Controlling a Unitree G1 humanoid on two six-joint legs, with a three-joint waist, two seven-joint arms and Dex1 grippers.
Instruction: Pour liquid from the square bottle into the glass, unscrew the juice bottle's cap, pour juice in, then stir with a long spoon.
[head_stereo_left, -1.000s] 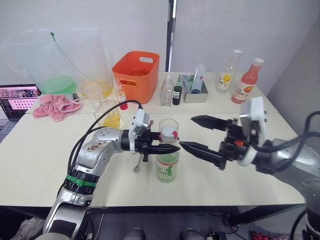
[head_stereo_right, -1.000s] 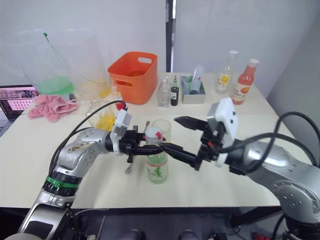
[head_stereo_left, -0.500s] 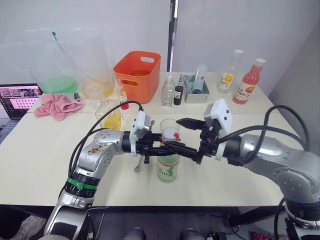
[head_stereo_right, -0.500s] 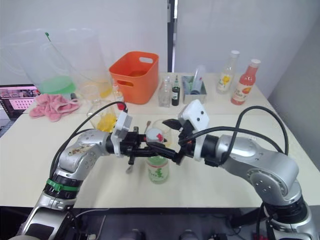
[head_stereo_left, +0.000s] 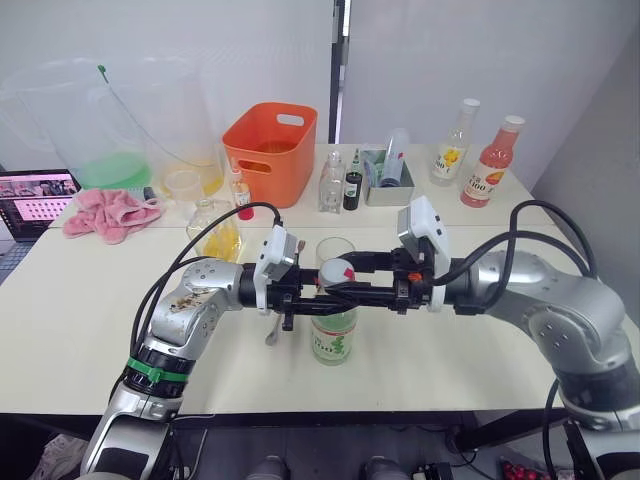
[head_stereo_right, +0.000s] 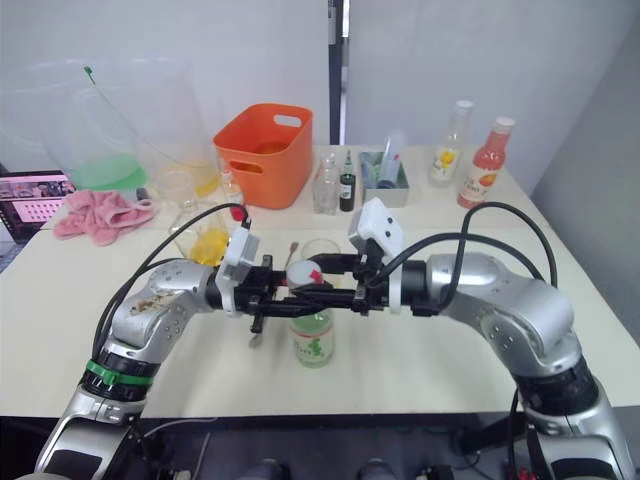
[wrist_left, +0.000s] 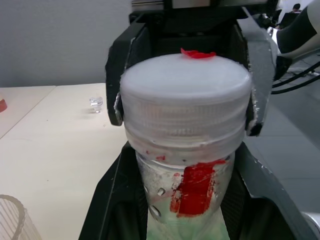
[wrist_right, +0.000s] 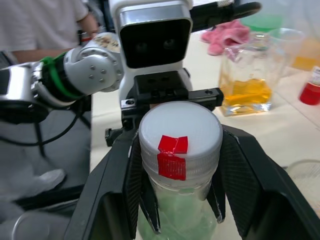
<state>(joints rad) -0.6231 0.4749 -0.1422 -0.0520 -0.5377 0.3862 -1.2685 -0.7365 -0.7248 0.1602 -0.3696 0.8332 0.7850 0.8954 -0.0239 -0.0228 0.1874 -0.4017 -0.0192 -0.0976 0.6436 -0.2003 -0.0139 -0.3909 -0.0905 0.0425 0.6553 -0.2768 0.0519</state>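
Juice bottle (head_stereo_left: 333, 335): upright, mid-table near edge, green liquid inside. Cap (wrist_right: 180, 135): white, red tape, still on. Left gripper (head_stereo_left: 322, 296): fingers closed on bottle neck from the left. Right gripper (head_stereo_left: 345, 280): fingers closed around cap from the right. Glass (head_stereo_left: 336, 251): just behind bottle. Spoon (head_stereo_left: 273, 333): on table, left of bottle.
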